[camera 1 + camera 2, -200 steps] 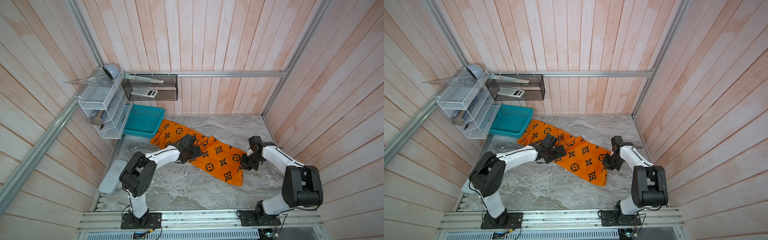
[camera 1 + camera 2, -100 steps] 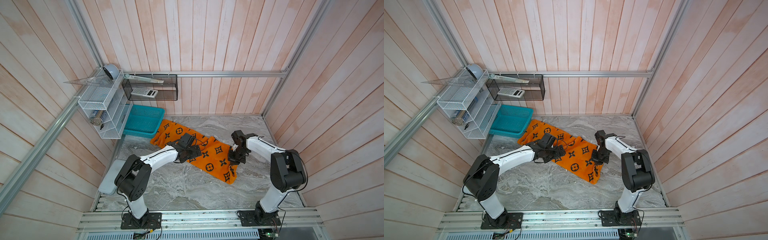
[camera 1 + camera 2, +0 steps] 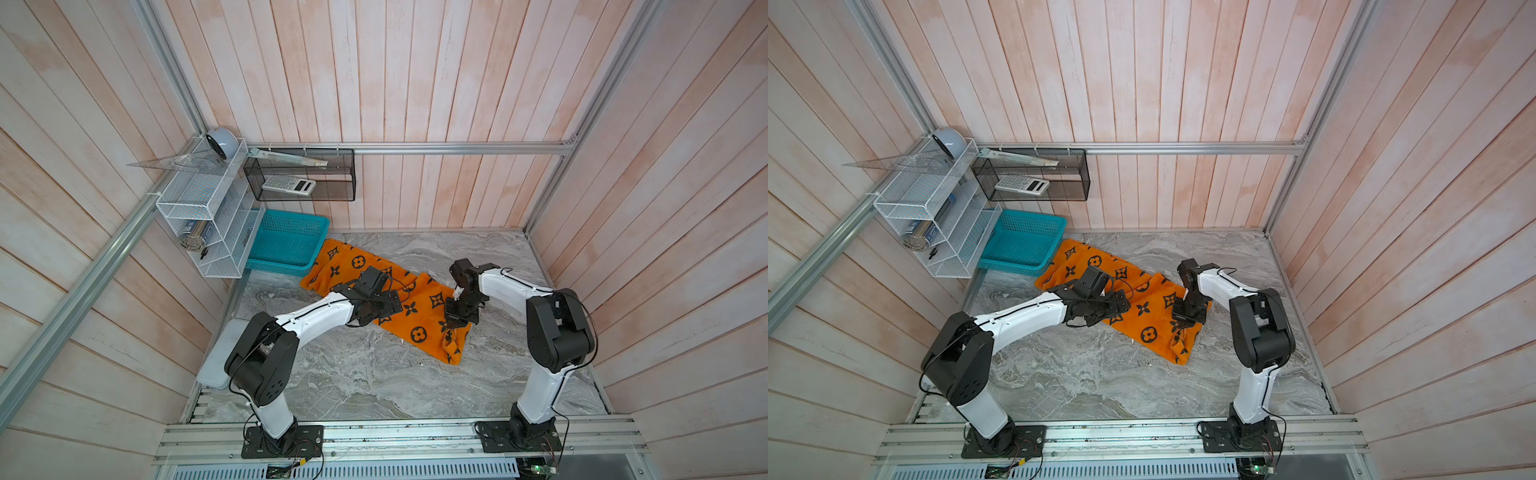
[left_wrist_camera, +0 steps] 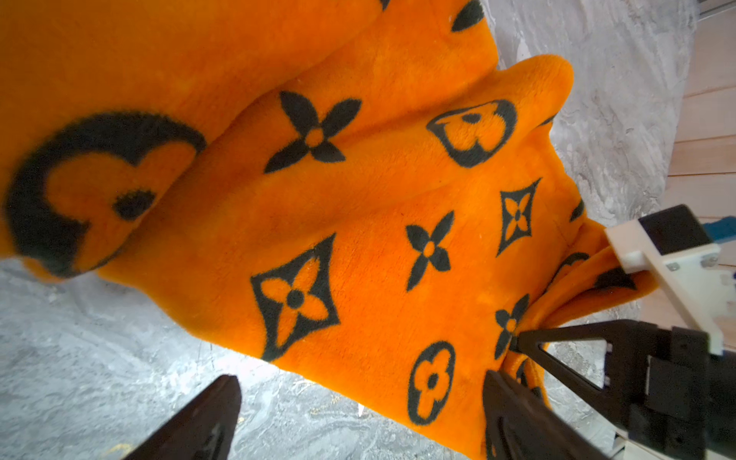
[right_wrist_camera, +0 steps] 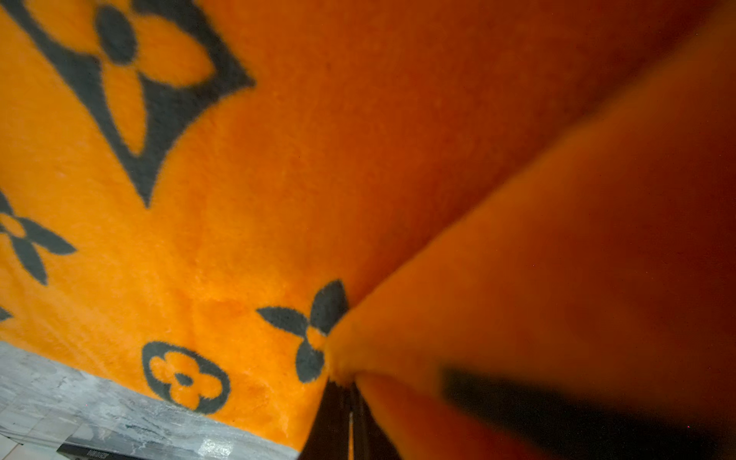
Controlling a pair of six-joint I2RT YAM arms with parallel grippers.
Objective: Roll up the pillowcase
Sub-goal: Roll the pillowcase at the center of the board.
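The orange pillowcase (image 3: pixel 419 309) (image 3: pixel 1148 301) with black flower prints lies slantwise on the marble table, reaching from the basket toward the right. Its right end is bunched and folded up in both top views. My right gripper (image 3: pixel 451 329) (image 3: pixel 1180 328) (image 5: pixel 343 414) is shut on that raised fold, with a thin sliver of orange fabric between its jaws. It shows in the left wrist view as the right gripper (image 4: pixel 517 344) pinching the cloth. My left gripper (image 3: pixel 388 305) (image 3: pixel 1119 305) (image 4: pixel 358 414) hovers open over the pillowcase's (image 4: pixel 358 239) middle, its fingers (image 4: pixel 207 422) astride the near edge, holding nothing.
A teal mesh basket (image 3: pixel 286 245) touches the pillowcase's far left corner. A white wire rack (image 3: pixel 208 216) and a black mesh shelf with a calculator (image 3: pixel 291 185) hang on the walls. A flat pale tray (image 3: pixel 216 361) lies by the left arm's base.
My right gripper has carried the pillowcase's right end leftward over the cloth, bunching it into a fold. The left arm has barely moved and stays open.
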